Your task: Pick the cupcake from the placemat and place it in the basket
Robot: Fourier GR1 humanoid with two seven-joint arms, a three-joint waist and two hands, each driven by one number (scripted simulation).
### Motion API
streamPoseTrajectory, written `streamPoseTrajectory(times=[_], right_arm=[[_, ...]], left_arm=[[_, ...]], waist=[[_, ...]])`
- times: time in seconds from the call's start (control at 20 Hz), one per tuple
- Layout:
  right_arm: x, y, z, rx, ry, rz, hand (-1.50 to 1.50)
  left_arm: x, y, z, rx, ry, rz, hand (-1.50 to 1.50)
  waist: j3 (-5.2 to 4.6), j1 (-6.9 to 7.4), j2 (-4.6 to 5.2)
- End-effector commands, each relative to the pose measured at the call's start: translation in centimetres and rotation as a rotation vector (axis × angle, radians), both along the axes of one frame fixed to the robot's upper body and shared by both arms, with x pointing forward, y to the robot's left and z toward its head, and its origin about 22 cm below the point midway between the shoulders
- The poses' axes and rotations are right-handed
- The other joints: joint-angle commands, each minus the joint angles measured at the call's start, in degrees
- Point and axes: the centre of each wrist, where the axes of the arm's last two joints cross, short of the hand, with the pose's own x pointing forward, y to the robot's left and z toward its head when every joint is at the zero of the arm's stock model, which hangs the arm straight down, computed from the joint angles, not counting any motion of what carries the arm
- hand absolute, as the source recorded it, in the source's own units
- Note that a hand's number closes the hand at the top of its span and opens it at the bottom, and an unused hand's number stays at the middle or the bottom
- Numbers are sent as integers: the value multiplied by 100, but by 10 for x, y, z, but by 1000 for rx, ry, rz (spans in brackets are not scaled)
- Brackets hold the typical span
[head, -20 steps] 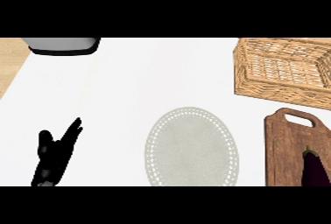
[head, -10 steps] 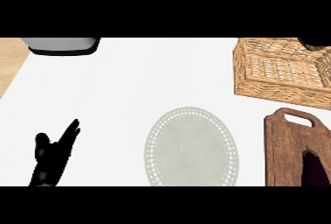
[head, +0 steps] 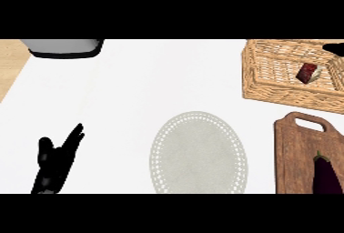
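Note:
The cupcake [head: 308, 73], dark red with a pale side, lies tilted inside the wicker basket [head: 269, 86] at the back right. A small black part of my right hand [head: 334, 47] shows at the basket's far right corner, above and to the right of the cupcake and apart from it. The grey oval placemat [head: 198, 152] in the middle front has nothing on it. My left hand [head: 57, 159] rests open at the lower left, fingers pointing up, far from the placemat.
A wooden cutting board [head: 299, 150] lies at the front right with a dark eggplant [head: 327, 175] on it. A grey container [head: 62, 47] stands at the back left. A strip of wood [head: 10, 63] borders the white counter on the left.
The cupcake has appeared inside the basket, which held nothing a second ago. A part of my right hand has come into view at the top right. The left hand has barely moved.

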Motion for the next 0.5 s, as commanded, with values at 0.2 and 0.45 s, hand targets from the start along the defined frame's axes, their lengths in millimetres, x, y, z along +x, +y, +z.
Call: streamPoseTrajectory(times=[0.2,0.45], right_arm=[[-13,-26,19,113,-136,-53,-150],[-47,-70,23,163,-163,-166,-150]], left_arm=[[-23,16,-19,-44,82,32,0],[-30,1,-21,-46,85,40,0]], waist=[[-59,-25,22],[-59,-91,1]])
